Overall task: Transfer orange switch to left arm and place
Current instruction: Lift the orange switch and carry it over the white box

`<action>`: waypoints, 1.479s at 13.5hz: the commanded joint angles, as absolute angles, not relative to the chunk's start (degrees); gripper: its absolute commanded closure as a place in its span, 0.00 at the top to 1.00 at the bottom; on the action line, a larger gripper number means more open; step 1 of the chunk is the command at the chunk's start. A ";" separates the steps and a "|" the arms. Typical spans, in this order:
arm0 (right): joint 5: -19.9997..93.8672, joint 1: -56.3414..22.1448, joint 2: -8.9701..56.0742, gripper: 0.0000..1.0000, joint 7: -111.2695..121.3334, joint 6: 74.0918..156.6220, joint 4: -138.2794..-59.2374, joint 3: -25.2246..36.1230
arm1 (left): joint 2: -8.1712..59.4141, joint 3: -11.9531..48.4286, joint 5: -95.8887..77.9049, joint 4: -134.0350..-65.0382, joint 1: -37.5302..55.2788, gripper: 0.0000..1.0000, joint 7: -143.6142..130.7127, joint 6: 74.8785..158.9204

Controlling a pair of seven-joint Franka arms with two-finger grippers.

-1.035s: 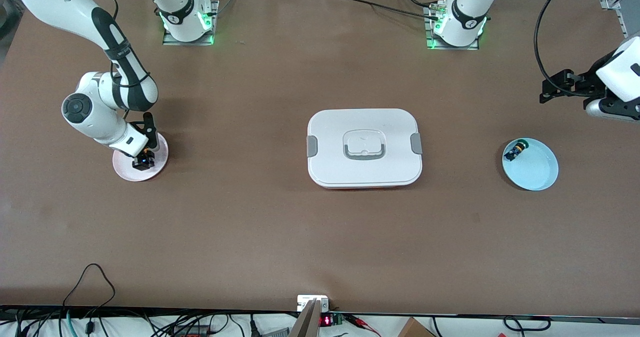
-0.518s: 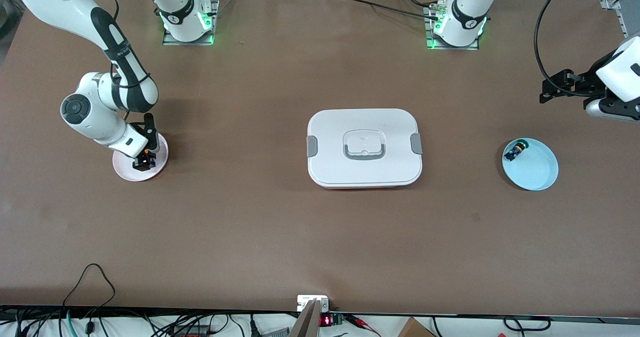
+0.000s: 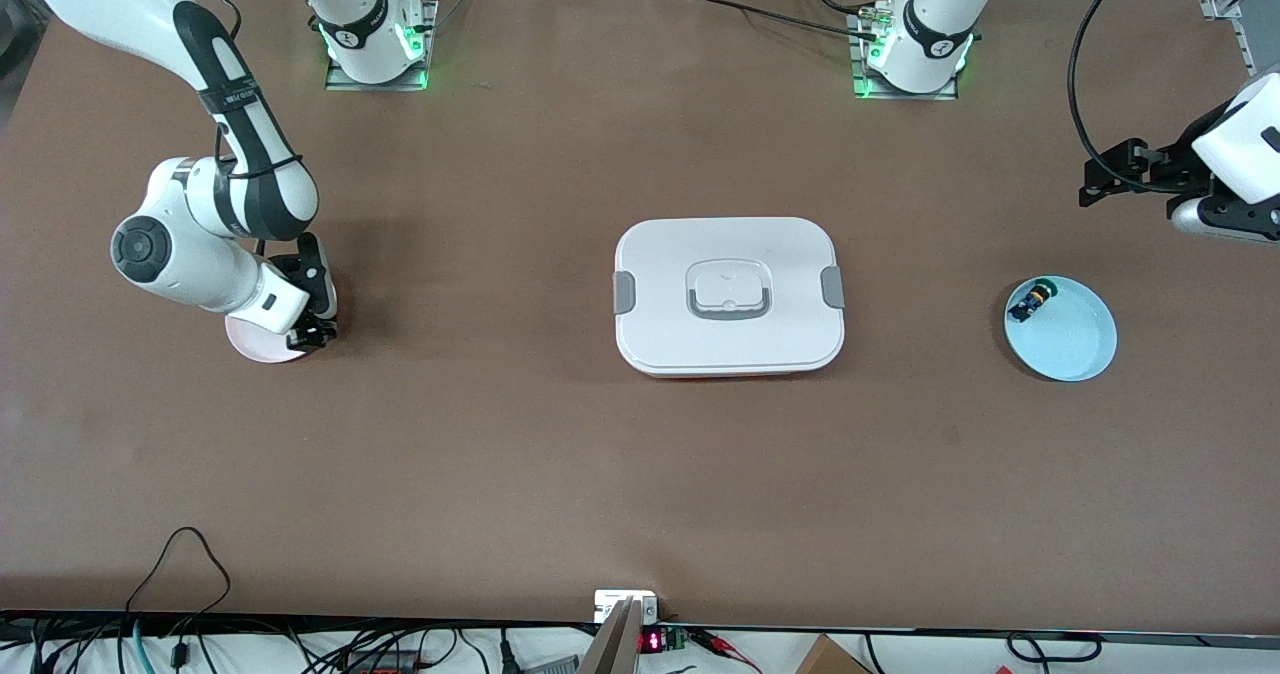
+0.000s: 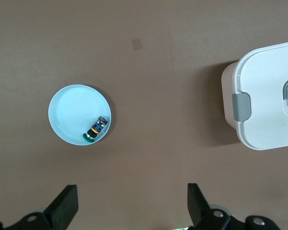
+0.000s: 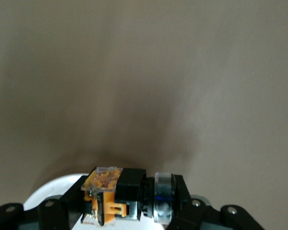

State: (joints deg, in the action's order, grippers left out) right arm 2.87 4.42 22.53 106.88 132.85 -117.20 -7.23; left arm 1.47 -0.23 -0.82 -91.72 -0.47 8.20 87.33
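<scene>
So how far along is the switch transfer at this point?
Done: the right pincer is shut on the orange switch, over the edge of the pink plate. In hand: carrying it from that plate. Left: taking it to the white box; the left pincer waits open above the table near the blue plate.

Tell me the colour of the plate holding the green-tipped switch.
Pale blue round plate, clearest in the left wrist view.
</scene>
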 commanded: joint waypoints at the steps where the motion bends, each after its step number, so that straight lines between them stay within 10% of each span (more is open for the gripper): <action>1: 4.91 4.75 22.32 0.13 101.63 128.85 -115.14 -11.93 | 1.05 -0.18 -0.44 -91.67 -0.35 1.00 8.44 86.84; 11: 37.13 4.22 22.59 0.08 85.44 126.74 -107.41 -30.92 | 2.10 -0.18 -0.70 -90.62 0.00 1.00 8.79 86.14; 20: 65.53 -11.49 22.50 0.10 84.99 144.72 -99.93 -31.29 | 7.11 -0.26 -19.64 -90.00 -0.44 1.00 8.44 75.78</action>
State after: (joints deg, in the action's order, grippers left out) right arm 60.39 -7.90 22.48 85.68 139.71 -101.07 -31.52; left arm 5.45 -0.10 -12.97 -91.61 0.02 8.20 79.54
